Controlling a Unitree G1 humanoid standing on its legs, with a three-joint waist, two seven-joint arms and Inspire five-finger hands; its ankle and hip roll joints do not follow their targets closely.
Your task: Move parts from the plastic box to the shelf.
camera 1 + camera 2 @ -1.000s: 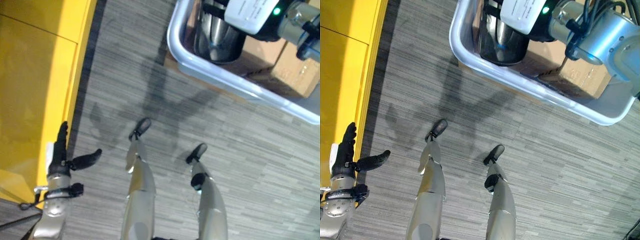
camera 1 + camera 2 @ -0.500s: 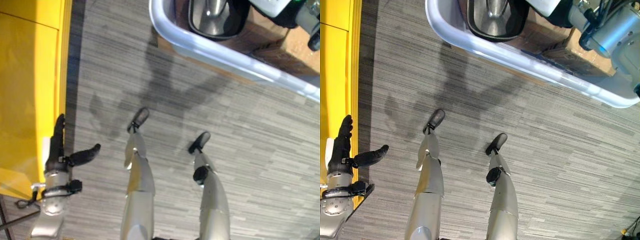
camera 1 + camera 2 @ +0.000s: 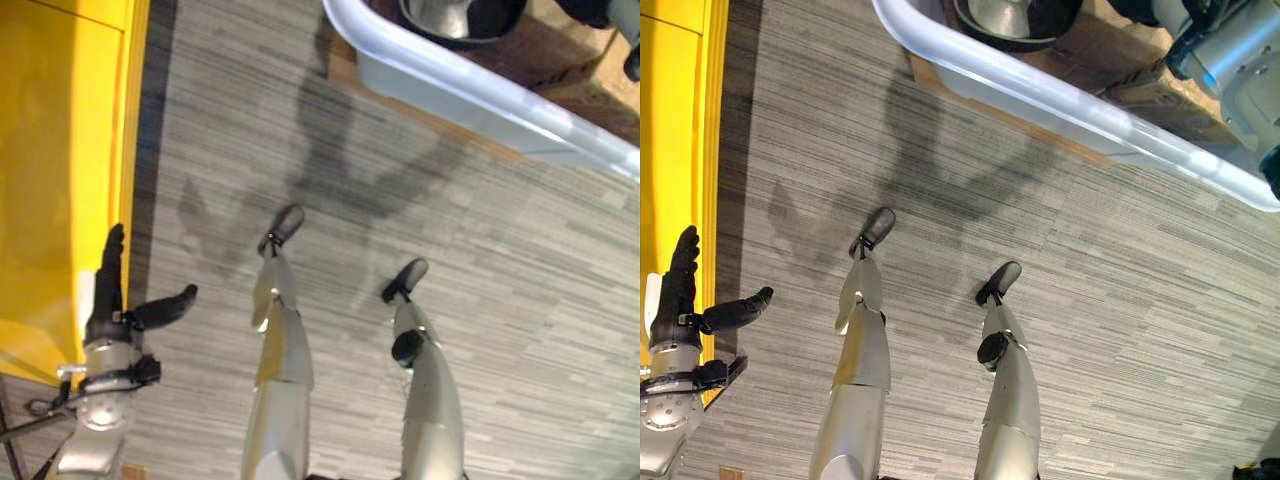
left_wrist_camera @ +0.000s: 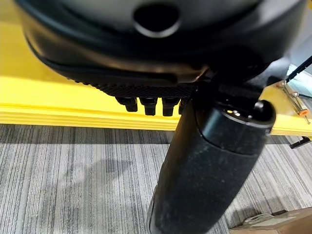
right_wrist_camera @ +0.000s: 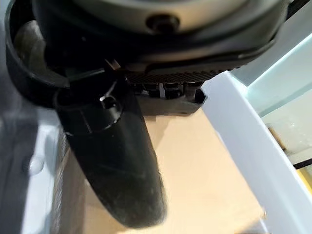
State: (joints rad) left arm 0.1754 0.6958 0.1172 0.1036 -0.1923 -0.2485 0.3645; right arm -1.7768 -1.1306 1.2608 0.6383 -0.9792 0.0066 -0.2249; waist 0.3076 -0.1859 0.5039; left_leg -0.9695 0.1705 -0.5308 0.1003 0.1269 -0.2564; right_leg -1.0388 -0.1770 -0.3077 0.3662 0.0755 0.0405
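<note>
The white plastic box (image 3: 480, 88) lies at the far right on the floor. Inside it are a dark, shiny metal bowl-shaped part (image 3: 1015, 15) and a brown carton (image 3: 1110, 45). My right hand (image 5: 117, 161) is inside the box, open, with its thumb over the carton (image 5: 204, 170) beside the box's white wall (image 5: 253, 141); it holds nothing. The yellow shelf (image 3: 60, 150) runs along the left. My left hand (image 3: 108, 300) hangs beside the shelf's edge, open and empty, its thumb spread out.
Grey striped carpet (image 3: 480, 260) stretches between the shelf and the box. The shelf's yellow front edge (image 4: 73, 114) sits just past my left fingers. A corner of cardboard (image 4: 268, 225) lies on the floor nearby.
The camera has shifted, so the box and its contents now sit higher in the picture. My left hand has kept its open pose by the shelf.
</note>
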